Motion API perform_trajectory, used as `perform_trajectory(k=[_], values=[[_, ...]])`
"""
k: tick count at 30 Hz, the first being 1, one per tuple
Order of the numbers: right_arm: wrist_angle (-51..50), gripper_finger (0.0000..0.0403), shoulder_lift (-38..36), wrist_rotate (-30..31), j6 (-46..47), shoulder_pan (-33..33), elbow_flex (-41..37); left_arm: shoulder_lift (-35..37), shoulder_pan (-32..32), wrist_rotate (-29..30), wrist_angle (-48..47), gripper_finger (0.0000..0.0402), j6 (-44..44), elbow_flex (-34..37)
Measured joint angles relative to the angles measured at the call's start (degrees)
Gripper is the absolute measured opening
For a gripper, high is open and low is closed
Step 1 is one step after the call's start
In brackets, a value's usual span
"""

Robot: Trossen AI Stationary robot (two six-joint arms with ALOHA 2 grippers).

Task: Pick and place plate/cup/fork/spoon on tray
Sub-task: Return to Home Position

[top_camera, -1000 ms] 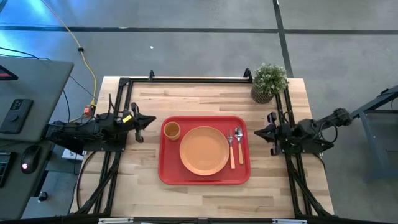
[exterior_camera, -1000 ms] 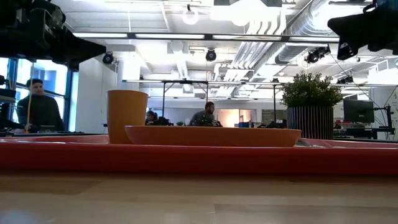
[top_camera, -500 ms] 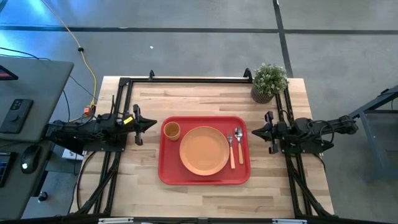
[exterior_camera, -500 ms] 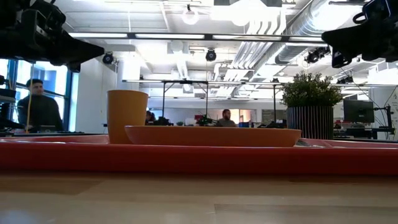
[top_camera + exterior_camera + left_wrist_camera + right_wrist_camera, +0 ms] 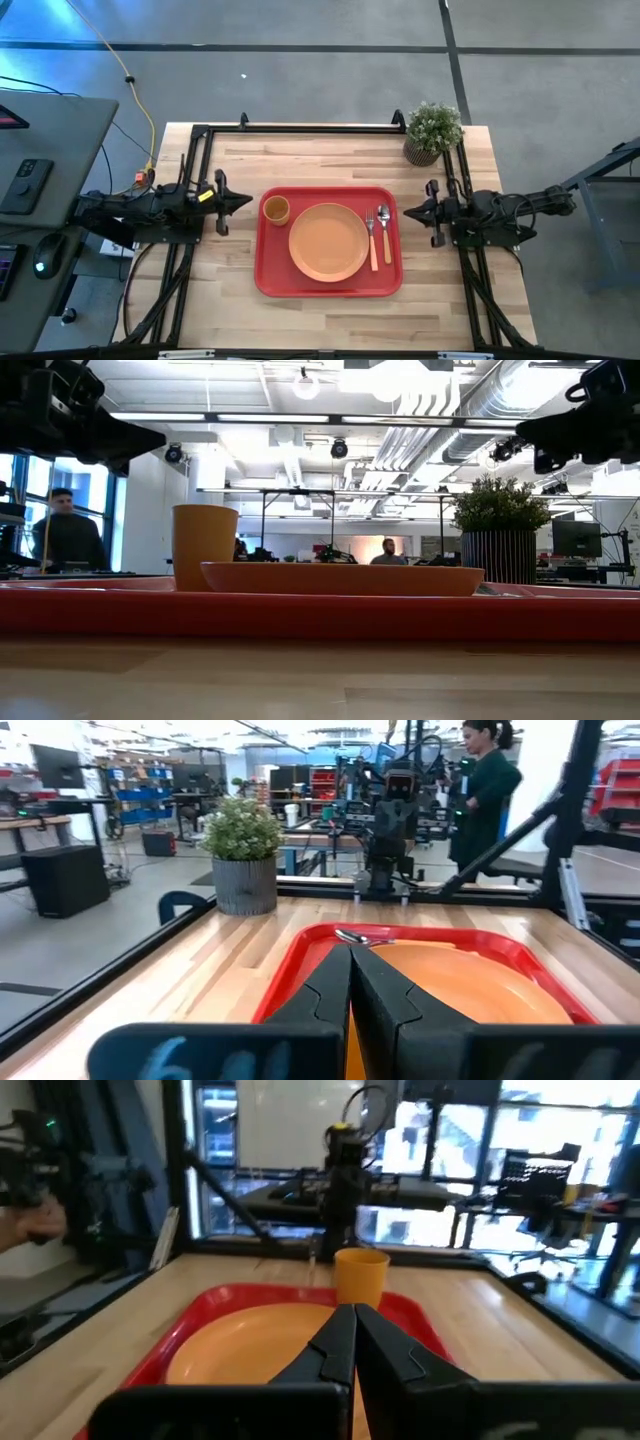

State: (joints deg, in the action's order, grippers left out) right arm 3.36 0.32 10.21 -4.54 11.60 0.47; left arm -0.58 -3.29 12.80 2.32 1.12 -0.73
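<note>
Your left gripper (image 5: pixel 243 200) is pinched closed on nothing, held off the tray's (image 5: pixel 330 292) short edge, nearest the cup (image 5: pixel 276 209). Just past the cup sits the plate (image 5: pixel 329 241) at the tray's middle. Beyond the plate lie the fork (image 5: pixel 371 240) and spoon (image 5: pixel 384 231), side by side, closest to your right gripper (image 5: pixel 409 212), which is likewise clenched empty off the opposite edge.
</note>
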Motion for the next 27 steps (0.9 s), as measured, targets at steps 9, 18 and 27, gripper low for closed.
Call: perform_trajectory(k=[9,18,27], values=[[-0.3,0.0000,0.0,4.0,-1.5,0.0,0.0,-0.3,-0.3,1.4,0.2,0.0000,0.4,0.0],[-0.6,0.0000,0.0,1.1,4.5,0.0,0.0,-0.8,-0.3,1.3,0.3,0.0001,-4.8,0.0],[-0.6,0.0000,0.0,1.4,4.5,0.0,0.0,-0.9,-0.3,1.3,0.5,0.0000,-7.5,0.0]])
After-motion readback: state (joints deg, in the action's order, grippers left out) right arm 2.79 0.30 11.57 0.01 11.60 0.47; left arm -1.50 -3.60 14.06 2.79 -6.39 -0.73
